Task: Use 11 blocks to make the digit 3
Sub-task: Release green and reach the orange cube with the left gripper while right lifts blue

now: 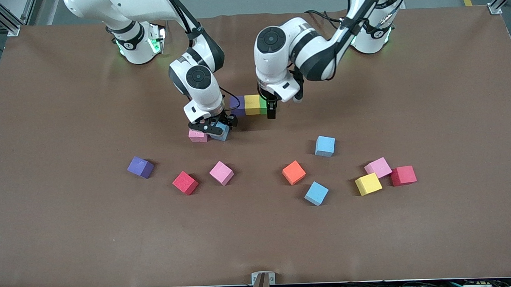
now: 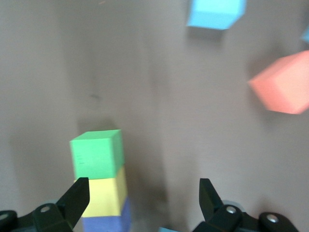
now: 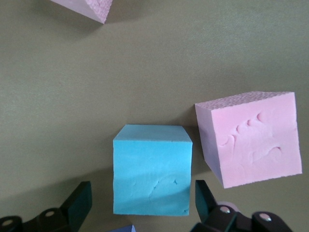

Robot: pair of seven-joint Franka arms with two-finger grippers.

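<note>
Purple, yellow, green blocks (image 1: 251, 104) touch in a row; others lie scattered.

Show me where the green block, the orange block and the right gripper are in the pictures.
green block (image 2: 95, 154), left wrist view, on its side face.
orange block (image 1: 294, 172), front view, on its top face.
right gripper (image 3: 142, 200), right wrist view, midway between its fingertips, over the light blue block.

The front camera hangs high across the table (image 1: 71, 235), facing both robot bases and taking in the whole mat. Each wrist camera looks down past its own fingers, close to the surface. The left wrist view shares the green block (image 2: 96, 153) (image 1: 263, 104) with the front; the right wrist view shares the light blue block (image 3: 151, 170) (image 1: 221, 132).
</note>
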